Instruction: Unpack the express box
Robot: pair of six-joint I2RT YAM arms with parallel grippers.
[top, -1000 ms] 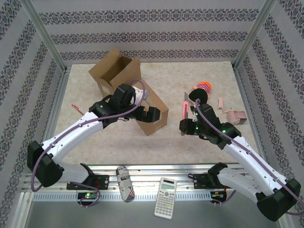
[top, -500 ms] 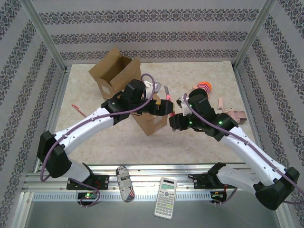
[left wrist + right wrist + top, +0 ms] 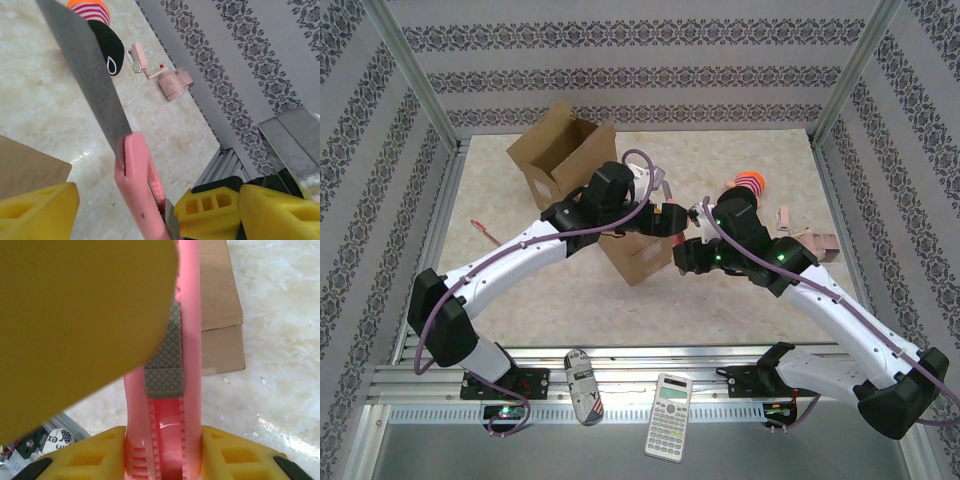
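Being pinched by its handle in the right claw, a pink knife is being held blade-out, while the left claw is being held spread, one finger on each side of that handle, with the cardboard box lying just below both claws.

Your brown cardboard express box lies at about 10 o'clock from the bench centre. Its flaps stand open at the 11 o'clock end, and its near corner reaches toward 5 o'clock. At its 3 o'clock side the pink utility knife is off the bench with its grey blade extended. The right pincer clamps the handle.
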